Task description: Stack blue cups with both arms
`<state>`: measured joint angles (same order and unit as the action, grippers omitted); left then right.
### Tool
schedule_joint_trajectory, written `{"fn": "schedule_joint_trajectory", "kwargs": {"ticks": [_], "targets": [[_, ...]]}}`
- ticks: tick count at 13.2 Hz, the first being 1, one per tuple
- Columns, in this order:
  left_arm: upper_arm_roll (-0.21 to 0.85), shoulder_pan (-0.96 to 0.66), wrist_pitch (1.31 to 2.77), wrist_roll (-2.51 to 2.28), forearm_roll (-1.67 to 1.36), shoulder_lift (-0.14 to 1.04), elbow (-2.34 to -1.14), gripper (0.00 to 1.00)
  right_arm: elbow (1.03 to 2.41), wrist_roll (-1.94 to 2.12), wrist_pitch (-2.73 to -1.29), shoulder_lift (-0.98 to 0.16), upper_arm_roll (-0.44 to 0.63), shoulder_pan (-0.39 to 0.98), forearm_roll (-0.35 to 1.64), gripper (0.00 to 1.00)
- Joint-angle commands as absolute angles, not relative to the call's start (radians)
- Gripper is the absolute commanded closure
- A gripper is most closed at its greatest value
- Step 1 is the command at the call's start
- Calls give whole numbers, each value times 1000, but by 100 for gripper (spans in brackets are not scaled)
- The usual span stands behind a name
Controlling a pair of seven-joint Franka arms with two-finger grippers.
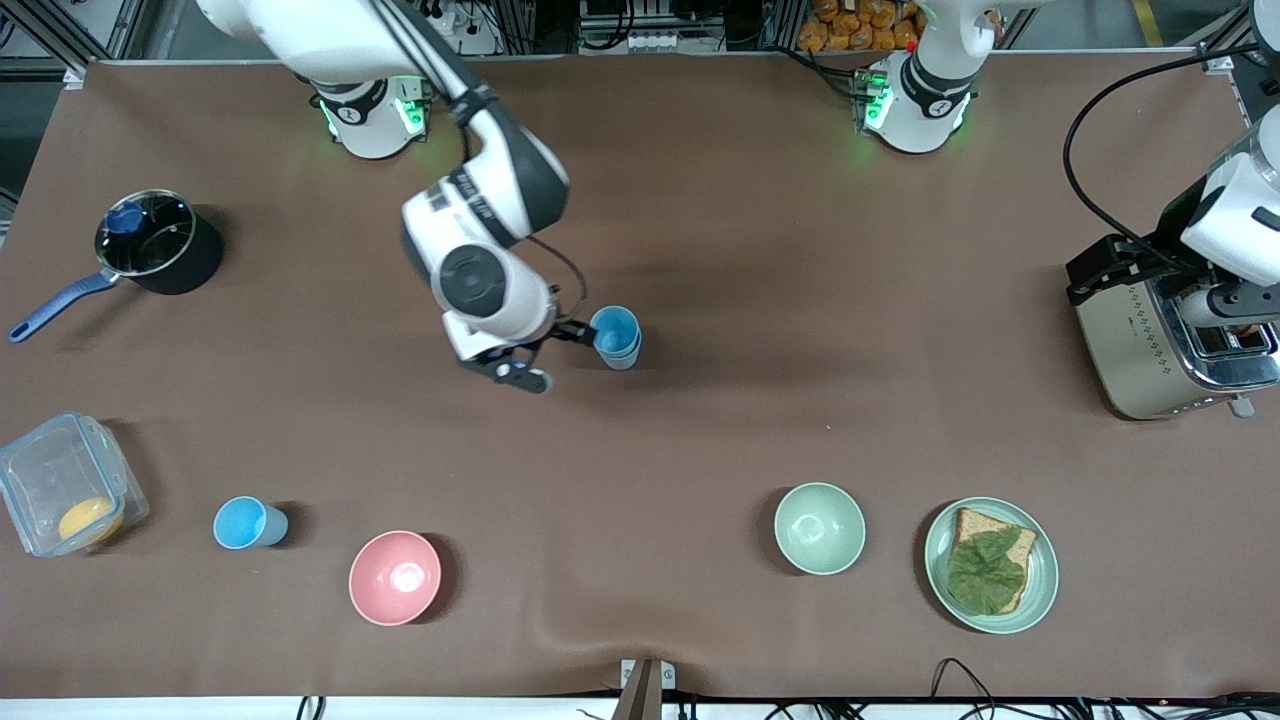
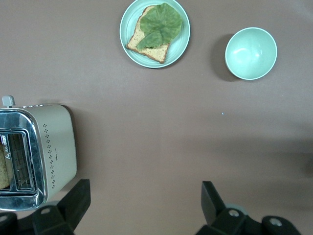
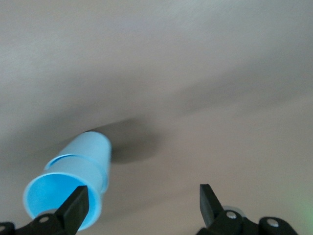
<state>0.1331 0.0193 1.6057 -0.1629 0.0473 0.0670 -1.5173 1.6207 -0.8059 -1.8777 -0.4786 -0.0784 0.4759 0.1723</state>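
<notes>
Two blue cups point(image 1: 616, 337) stand nested in one stack at the middle of the table; the stack also shows in the right wrist view point(image 3: 73, 183). My right gripper point(image 1: 553, 355) is open and empty beside the stack, toward the right arm's end. In the right wrist view point(image 3: 142, 203) one finger point(image 3: 76, 205) is at the stack's rim, and the stack is outside the jaws. A single blue cup point(image 1: 248, 523) stands near the front camera, beside the clear box. My left gripper point(image 1: 1225, 305) is open and empty over the toaster, shown in the left wrist view point(image 2: 142, 203).
A pink bowl point(image 1: 395, 577) and a pale green bowl point(image 1: 819, 528) stand near the front camera. A plate with bread and a leaf point(image 1: 990, 565), a toaster point(image 1: 1165, 340), a black pot point(image 1: 160, 243) and a clear box point(image 1: 65, 495) stand round the table's ends.
</notes>
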Motion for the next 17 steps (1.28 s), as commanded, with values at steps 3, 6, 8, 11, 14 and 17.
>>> {"fn": "schedule_joint_trajectory", "kwargs": {"ticks": [3, 6, 8, 11, 14, 17], "targets": [[137, 17, 1597, -158, 32, 78, -1509, 0, 1649, -530, -1749, -385, -94, 293, 144, 0], [137, 14, 1600, -158, 34, 84, -1509, 0, 1683, -306, -1721, -309, -94, 165, 112, 0], [137, 14, 1600, -158, 32, 84, -1509, 0, 1699, -180, -1712, -238, -94, 109, 66, 0], [137, 20, 1600, -156, 32, 84, -1509, 0, 1756, -65, -1697, -100, -94, 77, -18, 0], [135, 28, 1600, -150, 34, 83, -1509, 0, 1741, 64, -1652, -32, -106, -41, -20, 0], [129, 31, 1600, -138, 34, 80, -1509, 0, 1668, 147, -1625, -38, -107, -129, -20, 0]]}}
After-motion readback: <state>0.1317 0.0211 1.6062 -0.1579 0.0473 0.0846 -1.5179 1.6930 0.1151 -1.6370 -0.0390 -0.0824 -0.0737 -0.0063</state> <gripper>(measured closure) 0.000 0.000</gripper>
